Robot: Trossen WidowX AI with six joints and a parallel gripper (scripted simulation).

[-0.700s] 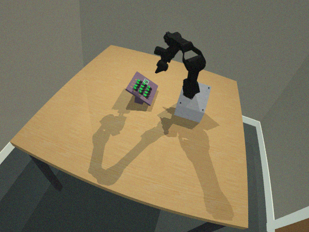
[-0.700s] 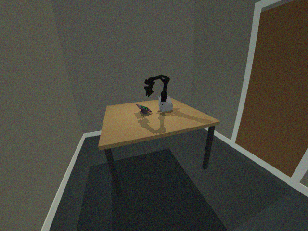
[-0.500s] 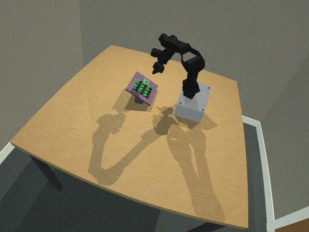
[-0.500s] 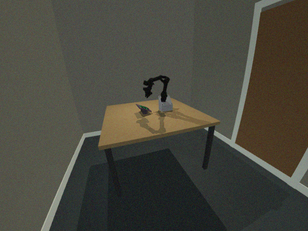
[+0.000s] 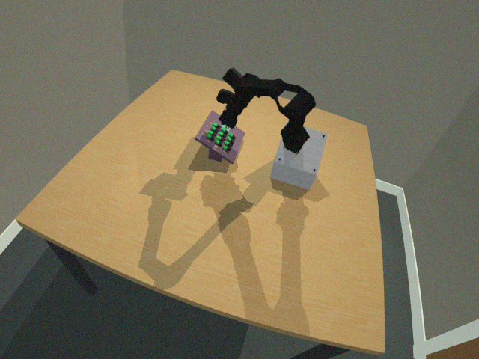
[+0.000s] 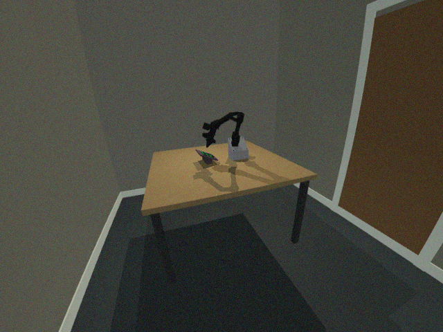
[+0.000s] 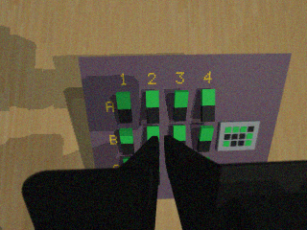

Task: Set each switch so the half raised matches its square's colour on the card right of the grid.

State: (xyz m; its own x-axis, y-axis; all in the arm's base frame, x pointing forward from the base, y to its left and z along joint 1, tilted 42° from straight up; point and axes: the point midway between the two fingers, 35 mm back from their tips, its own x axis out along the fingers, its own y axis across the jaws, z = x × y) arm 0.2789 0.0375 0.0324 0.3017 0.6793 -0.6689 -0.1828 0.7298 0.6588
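The purple switch panel (image 5: pixel 212 115) (image 6: pixel 214 158) (image 7: pixel 259 86) is tilted on a stand. Its switches have green far halves and dark near halves; which half is raised is hard to tell. Row A, such as switch A4 (image 7: pixel 208 104), shows fully; row B is partly covered and row C mostly hidden by the fingers. The card (image 7: pixel 239 136) reads, far row: green, green, green, dark; middle: dark, dark, dark, green; near: green, dark, dark, green. My gripper (image 7: pixel 160 142) (image 6: pixel 207 146) is shut and empty, above the panel, its tips appearing between B2 and B3 in the wrist view.
The arm's pale grey base block (image 5: pixel 293 170) (image 6: pixel 238 154) stands to the right of the panel in the top and exterior views. The wooden table (image 5: pixel 116 193) (image 6: pixel 172 189) carries both, with long arm shadows across it.
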